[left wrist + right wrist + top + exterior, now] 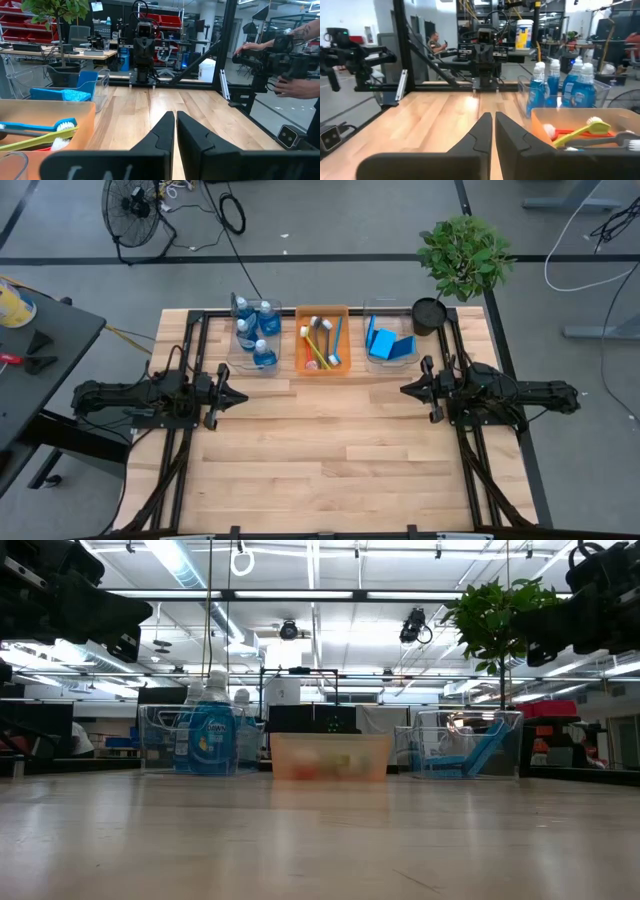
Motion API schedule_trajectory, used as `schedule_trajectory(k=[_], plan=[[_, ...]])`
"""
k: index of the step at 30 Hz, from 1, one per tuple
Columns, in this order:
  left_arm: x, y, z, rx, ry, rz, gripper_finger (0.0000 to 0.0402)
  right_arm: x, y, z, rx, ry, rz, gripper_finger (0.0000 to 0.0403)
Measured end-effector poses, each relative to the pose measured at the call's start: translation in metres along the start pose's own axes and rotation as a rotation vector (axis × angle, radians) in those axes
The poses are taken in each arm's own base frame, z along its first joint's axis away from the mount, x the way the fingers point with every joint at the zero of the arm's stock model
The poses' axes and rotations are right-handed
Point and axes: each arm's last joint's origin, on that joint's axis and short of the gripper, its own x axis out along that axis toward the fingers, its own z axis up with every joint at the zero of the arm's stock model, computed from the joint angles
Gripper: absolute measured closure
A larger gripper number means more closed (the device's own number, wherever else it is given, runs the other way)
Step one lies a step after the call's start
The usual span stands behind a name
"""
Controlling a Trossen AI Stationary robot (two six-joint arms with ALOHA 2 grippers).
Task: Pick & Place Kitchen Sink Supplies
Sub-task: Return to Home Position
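You have the left pincer (243, 397) at the bench's (330, 465) 9 o'clock and the right pincer (403, 390) at 3 o'clock — both closed tight, holding nothing. At 12 o'clock, bottles (255, 330) fill the left clear bin (236, 366), brushes (322, 340) the orange bin (300, 352), sponges (385, 343) the right clear bin (389, 364).

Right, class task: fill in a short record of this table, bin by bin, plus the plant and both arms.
Left clear bin: bottles with blue contents
Orange bin, middle: brushes
Right clear bin: blue sponges
Potted plant: beside the right clear bin
Left tool: shut, holding nothing
Right tool: shut, holding nothing
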Motion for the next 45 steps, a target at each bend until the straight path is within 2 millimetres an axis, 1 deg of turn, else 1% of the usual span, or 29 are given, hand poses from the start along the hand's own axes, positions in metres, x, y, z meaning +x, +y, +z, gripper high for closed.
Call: schedule_trajectory(k=[5, 45], plan=[[0.0, 0.0, 0.0, 0.0, 0.0, 0.0, 0.0376, 0.0, -0.0011, -0.0005, -0.01, 0.005, -0.05, 0.0378], [0.0, 0.0, 0.0, 0.0, 0.0, 0.0, 0.0376, -0.0001, -0.0013, 0.0001, -0.017, 0.001, -0.051, 0.0378]])
